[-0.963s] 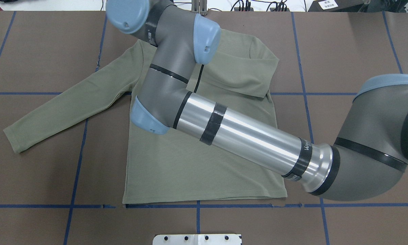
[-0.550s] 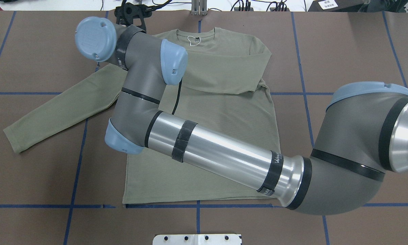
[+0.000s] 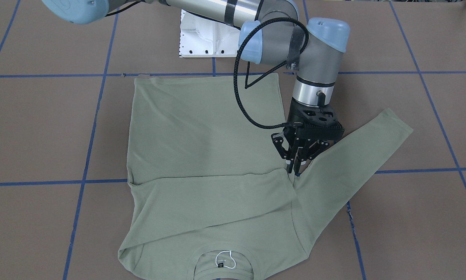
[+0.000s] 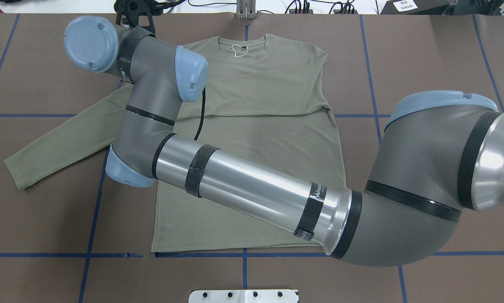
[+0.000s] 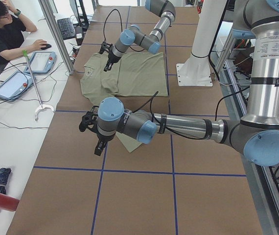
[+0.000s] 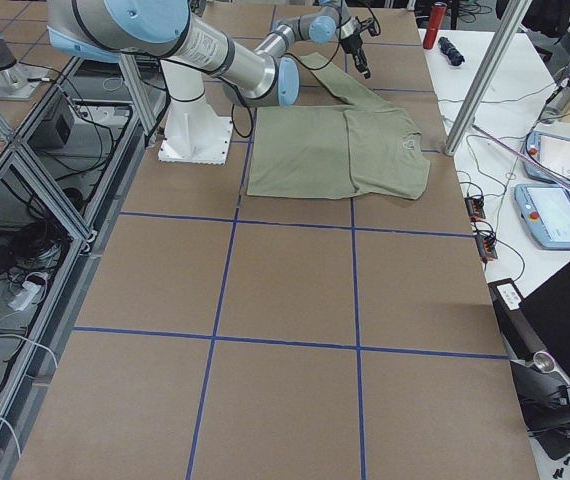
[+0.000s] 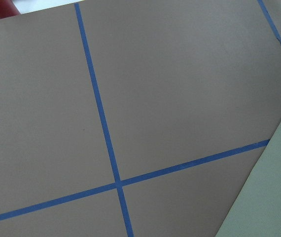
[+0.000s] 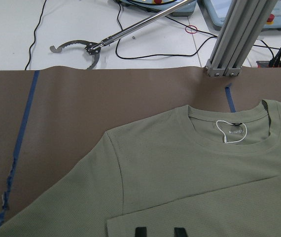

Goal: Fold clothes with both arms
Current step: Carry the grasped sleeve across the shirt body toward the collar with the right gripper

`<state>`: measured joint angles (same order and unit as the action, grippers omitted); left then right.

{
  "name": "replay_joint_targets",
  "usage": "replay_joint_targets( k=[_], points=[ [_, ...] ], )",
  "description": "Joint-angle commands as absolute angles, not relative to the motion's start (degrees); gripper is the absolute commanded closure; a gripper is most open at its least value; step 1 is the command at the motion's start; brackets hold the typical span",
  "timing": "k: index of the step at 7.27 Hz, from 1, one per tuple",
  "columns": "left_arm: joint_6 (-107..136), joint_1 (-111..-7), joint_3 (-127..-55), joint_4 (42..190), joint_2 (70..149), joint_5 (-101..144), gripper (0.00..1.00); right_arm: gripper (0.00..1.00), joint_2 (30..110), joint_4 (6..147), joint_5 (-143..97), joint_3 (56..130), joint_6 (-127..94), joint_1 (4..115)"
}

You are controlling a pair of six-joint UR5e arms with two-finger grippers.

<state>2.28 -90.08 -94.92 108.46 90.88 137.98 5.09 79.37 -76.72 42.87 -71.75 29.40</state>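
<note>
The sage-green shirt (image 3: 202,132) lies flat, its neck and white tag loop (image 4: 238,49) at the table's far edge. One sleeve is folded flat across the chest. The other sleeve (image 4: 67,134) lies stretched out sideways. My right arm reaches across the shirt. My right gripper (image 3: 297,168) hangs over the stretched sleeve's armpit, raised off the cloth. Its fingertips (image 8: 140,231) stand slightly apart with nothing between them. My left gripper (image 5: 97,149) shows only in the exterior left view, near the sleeve cuff. I cannot tell whether it is open or shut. A shirt edge (image 7: 273,197) shows in the left wrist view.
The white pedestal plate (image 3: 205,39) stands at the robot's side of the table. An aluminium post (image 8: 239,39) rises just beyond the shirt's neck. An operator (image 5: 2,29) sits at a desk with tablets past the far edge. Blue tape lines grid the brown table (image 4: 424,63).
My right arm has swung left across the shirt, uncovering the neck. The folded sleeve, partly lifted before, now lies flat across the chest.
</note>
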Motion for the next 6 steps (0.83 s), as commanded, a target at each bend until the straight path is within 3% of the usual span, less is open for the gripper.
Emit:
replay_joint_targets(
  k=[1, 5, 6],
  points=[
    [2.4, -90.1, -95.1, 108.4, 90.9, 138.0, 0.0, 0.04, 3.8, 78.2, -77.2, 41.7, -72.0, 29.6],
    [2.5, -89.6, -94.9, 113.8, 91.1, 137.2, 0.0, 0.01, 6.4, 83.6, -101.6, 43.3, -67.0, 40.0],
    [2.7, -89.6, -95.1, 115.7, 91.2, 137.2, 0.0, 0.01, 12.2, 90.4, -107.4, 52.0, -61.6, 43.8]
  ],
)
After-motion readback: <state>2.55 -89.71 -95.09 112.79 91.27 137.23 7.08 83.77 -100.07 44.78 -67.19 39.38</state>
